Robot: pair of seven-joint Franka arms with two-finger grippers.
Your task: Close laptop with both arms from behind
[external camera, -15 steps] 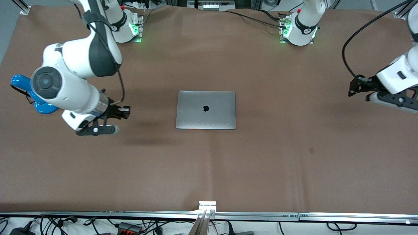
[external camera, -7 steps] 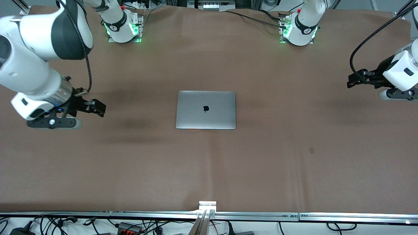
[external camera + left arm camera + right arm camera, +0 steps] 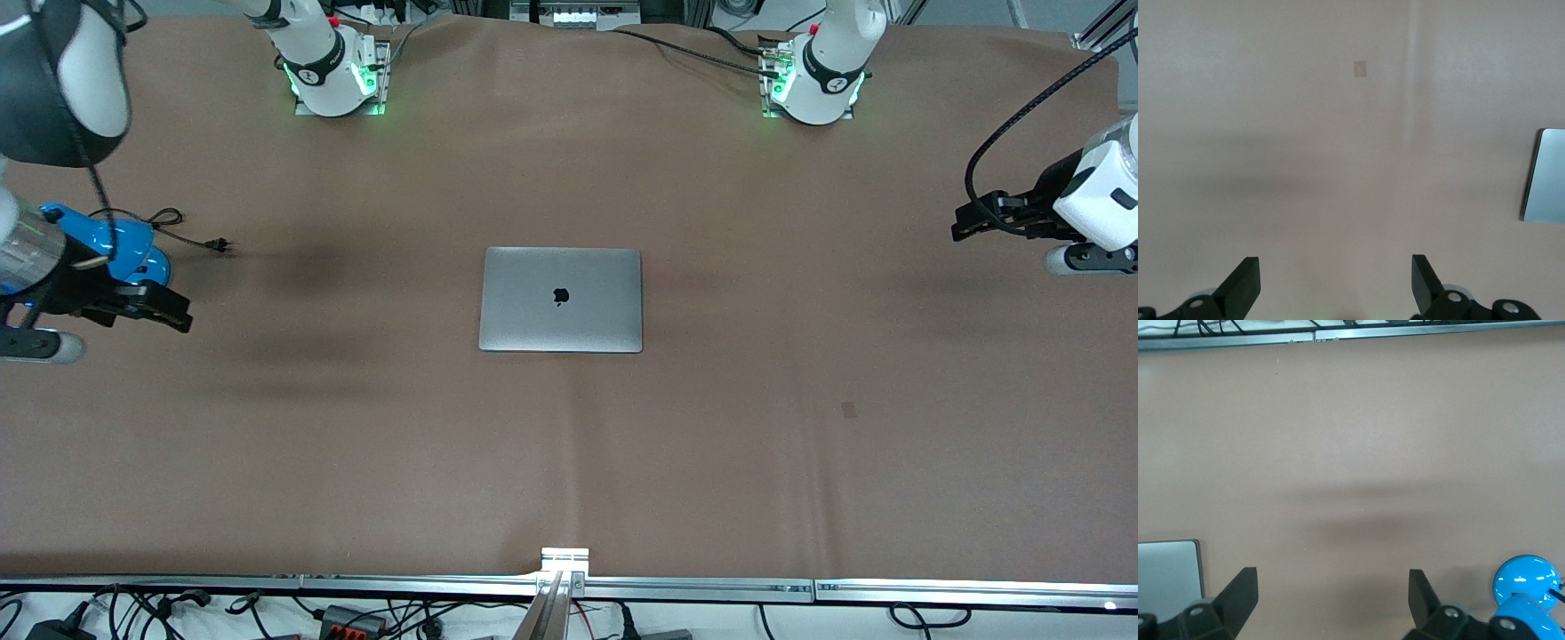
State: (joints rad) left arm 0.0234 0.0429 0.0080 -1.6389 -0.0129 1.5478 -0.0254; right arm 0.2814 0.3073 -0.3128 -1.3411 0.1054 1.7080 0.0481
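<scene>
The left end effector hangs over the worktop near the edge at the left arm's end, its fingers wide apart and holding nothing. The left arm comes in high from that edge. The right end effector hangs over the edge at the right arm's end, also spread wide and empty, beside a blue object with a black cable. The right arm bends high above that corner. The laptop lies shut and flat in the middle of the worktop, well apart from both end effectors, silver-grey lid up with a black logo.
</scene>
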